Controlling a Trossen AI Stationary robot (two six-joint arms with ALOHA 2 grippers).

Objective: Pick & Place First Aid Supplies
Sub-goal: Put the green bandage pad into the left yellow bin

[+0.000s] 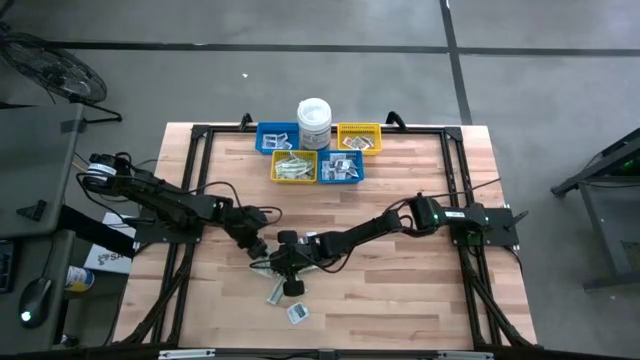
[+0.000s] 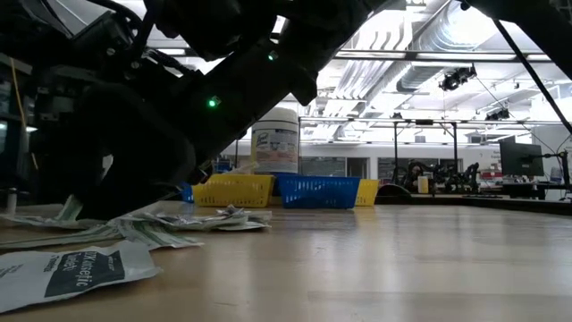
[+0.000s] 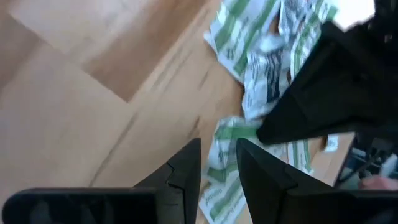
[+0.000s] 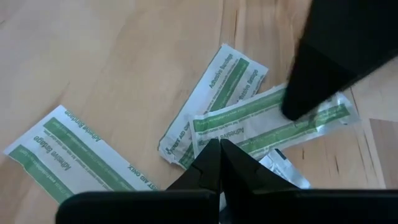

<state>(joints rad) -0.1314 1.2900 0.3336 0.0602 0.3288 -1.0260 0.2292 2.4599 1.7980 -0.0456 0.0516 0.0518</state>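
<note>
The first aid supplies lie in a small loose pile (image 1: 268,267) on the wooden table's near middle: long green-and-white strips (image 4: 214,102) and white printed packets (image 3: 268,74). One more strip (image 1: 273,295) and a white square (image 1: 297,312) lie flat nearer the front edge. My left gripper (image 3: 219,152) comes at the pile from the left, slanting down, open by a narrow gap, a strip (image 3: 217,186) showing between its fingertips. My right gripper (image 4: 219,144) reaches in from the right, shut, its tips at the edge of a strip (image 4: 273,124). My left gripper stands with its fingertips over a green-and-white strip (image 3: 227,130); I cannot tell whether they touch it. My right gripper's shut tips meet the near edge of a strip (image 4: 208,138) lying flat on the table, slanting down from the right; I cannot tell whether they press on it.
At the table's far middle stand two blue bins (image 1: 278,138) (image 1: 340,167) and two yellow bins (image 1: 358,137) (image 1: 294,166) holding packets, with a white lidded tub (image 1: 313,122) between them. A black frame (image 1: 200,135) runs along the table's edges. Bare wood lies to the right.
</note>
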